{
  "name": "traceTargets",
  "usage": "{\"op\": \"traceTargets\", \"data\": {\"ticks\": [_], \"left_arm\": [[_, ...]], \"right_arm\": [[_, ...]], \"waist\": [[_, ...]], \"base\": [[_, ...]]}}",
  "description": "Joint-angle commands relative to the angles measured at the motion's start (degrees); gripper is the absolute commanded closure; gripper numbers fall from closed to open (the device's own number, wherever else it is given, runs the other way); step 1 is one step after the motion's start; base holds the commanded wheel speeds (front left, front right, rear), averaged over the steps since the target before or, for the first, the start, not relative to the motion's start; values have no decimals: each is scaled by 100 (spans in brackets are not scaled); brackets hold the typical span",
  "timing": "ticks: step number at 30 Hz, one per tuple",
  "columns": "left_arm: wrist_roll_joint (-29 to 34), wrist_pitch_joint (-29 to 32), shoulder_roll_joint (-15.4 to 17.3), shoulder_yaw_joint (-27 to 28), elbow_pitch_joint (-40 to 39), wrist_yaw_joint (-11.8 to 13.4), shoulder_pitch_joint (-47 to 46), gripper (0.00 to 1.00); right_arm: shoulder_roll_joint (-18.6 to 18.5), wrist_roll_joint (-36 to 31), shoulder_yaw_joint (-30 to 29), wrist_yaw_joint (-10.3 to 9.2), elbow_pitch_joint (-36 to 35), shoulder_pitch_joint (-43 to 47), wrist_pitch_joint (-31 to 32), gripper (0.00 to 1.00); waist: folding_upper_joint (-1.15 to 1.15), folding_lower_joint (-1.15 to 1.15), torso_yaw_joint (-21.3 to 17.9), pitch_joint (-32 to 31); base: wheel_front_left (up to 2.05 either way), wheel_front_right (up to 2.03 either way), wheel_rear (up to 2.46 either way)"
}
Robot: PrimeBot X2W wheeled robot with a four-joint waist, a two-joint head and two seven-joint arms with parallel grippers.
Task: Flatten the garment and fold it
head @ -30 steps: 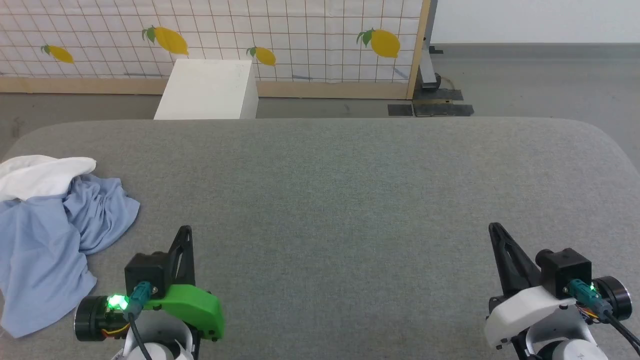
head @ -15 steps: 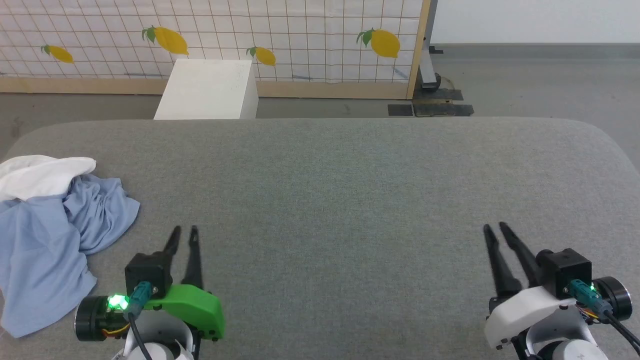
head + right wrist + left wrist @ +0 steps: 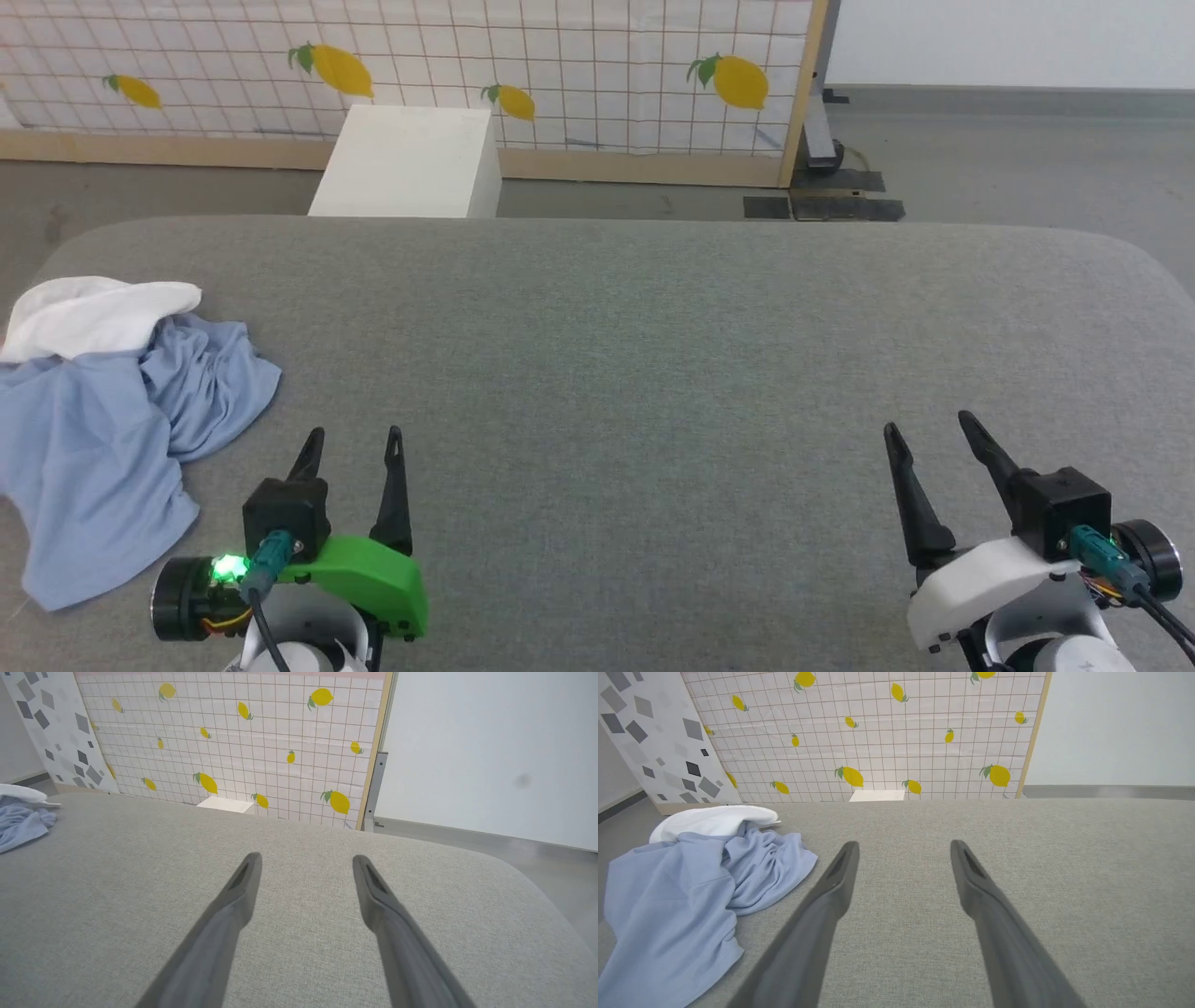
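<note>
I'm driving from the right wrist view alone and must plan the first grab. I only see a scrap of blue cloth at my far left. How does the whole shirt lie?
Observer: The shirt is a crumpled heap at the left end of the grey table, with its white part on the far side and blue cloth sprawling toward the robot.
Operator: Where is the left gripper?
Observer: The left gripper hovers just right of the heap, open and empty, not touching it.
Operator: Any flat edge to take?
Observer: In the left wrist view, the side nearest that gripper is bunched into folds, not flat.
</note>
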Motion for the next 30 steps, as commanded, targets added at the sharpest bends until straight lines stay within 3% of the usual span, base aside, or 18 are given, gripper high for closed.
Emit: {"op": "traceTargets", "data": {"ticks": [1, 30], "left_arm": [[-36, -61, 9, -20, 50, 48, -82, 0], [-274, -403, 85, 43, 245, 261, -22, 0]], "right_arm": [[2, 49, -12, -1, 30, -11, -64, 0], [5, 211, 61, -3, 265, -80, -401, 0]], "waist": [[0, 0, 77, 0], [0, 0, 1161, 45]], "base": [[0, 0, 0], [0, 0, 0]]}}
